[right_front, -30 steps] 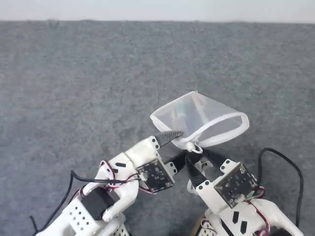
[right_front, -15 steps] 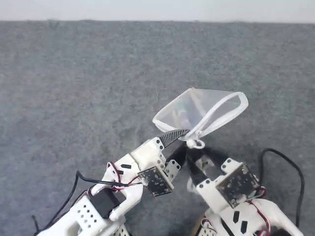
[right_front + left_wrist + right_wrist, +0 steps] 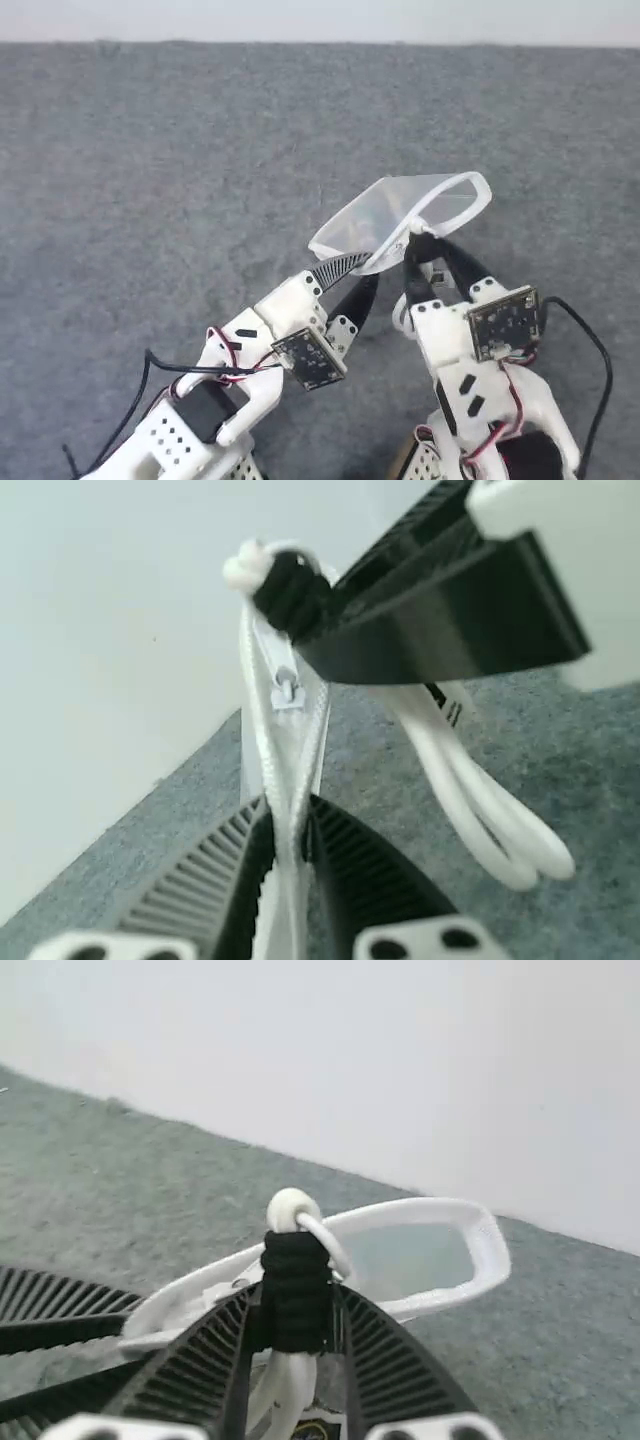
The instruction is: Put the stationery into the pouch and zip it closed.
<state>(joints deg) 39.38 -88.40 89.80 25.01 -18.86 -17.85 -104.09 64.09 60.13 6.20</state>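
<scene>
Pouch [image 3: 385, 215] runs diagonally, open end toward the far right.

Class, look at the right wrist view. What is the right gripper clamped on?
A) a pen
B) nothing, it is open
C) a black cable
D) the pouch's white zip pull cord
D: the right gripper is shut around the white zip pull cord, whose knot pokes out past the fingertips at the pouch rim.
</scene>
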